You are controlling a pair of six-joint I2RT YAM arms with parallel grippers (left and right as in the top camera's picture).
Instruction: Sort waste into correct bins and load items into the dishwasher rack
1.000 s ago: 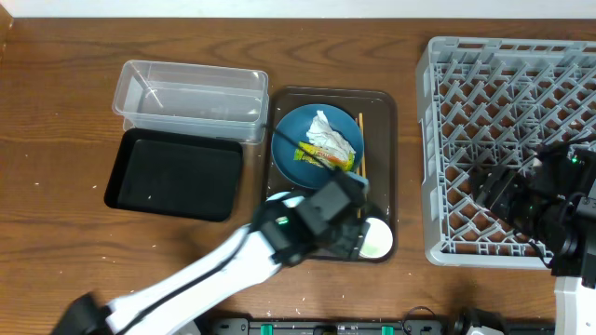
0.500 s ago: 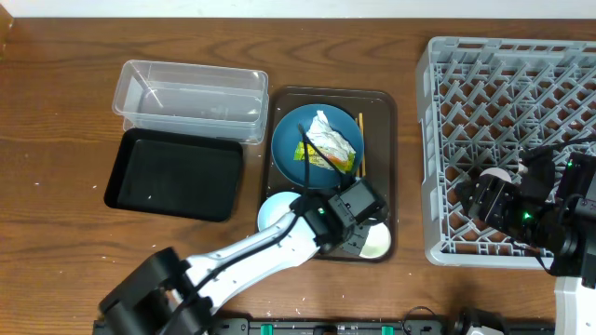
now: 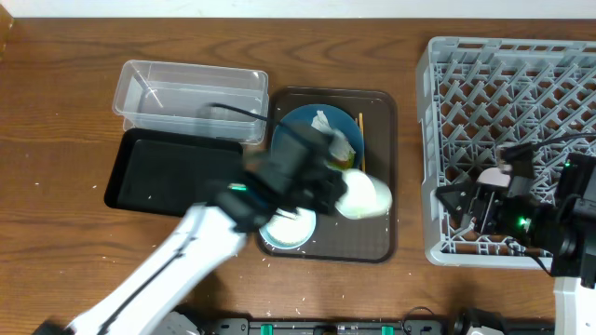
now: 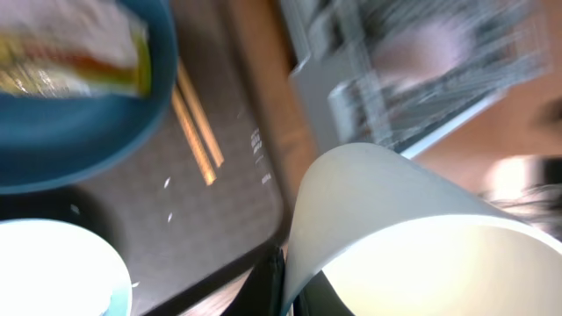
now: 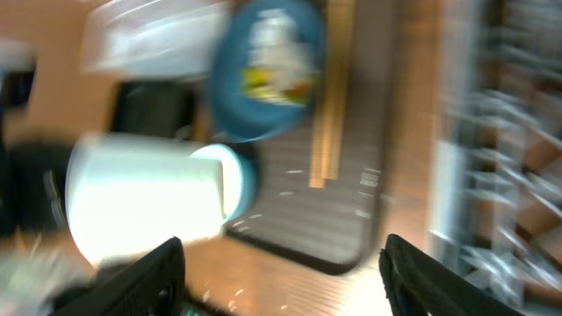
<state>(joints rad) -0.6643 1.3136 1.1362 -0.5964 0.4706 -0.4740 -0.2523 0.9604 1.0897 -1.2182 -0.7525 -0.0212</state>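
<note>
My left gripper [image 3: 340,191] is shut on the wall of a white cup [image 3: 366,196], holding it tilted above the right side of the brown tray [image 3: 382,244]. In the left wrist view the cup [image 4: 395,228] fills the lower right, its wall pinched between the fingertips [image 4: 274,285]. The blue plate [image 3: 296,130] carries a crumpled tissue [image 3: 321,119] and the yellow-green wrapper [image 4: 70,66]. Chopsticks [image 3: 361,140] lie beside the plate, and the pale bowl [image 3: 284,230] sits at the tray's front. My right gripper [image 3: 466,209] is open and empty over the grey rack [image 3: 521,65].
The clear tub [image 3: 191,98] and the black tray [image 3: 172,172] stand left of the brown tray. My left arm crosses the black tray's front right corner and covers part of the plate. The right wrist view is blurred by motion.
The left gripper shut on the white cup at the tray's front right and lifted it up and toward the plate. The right gripper shifted left within the rack.
</note>
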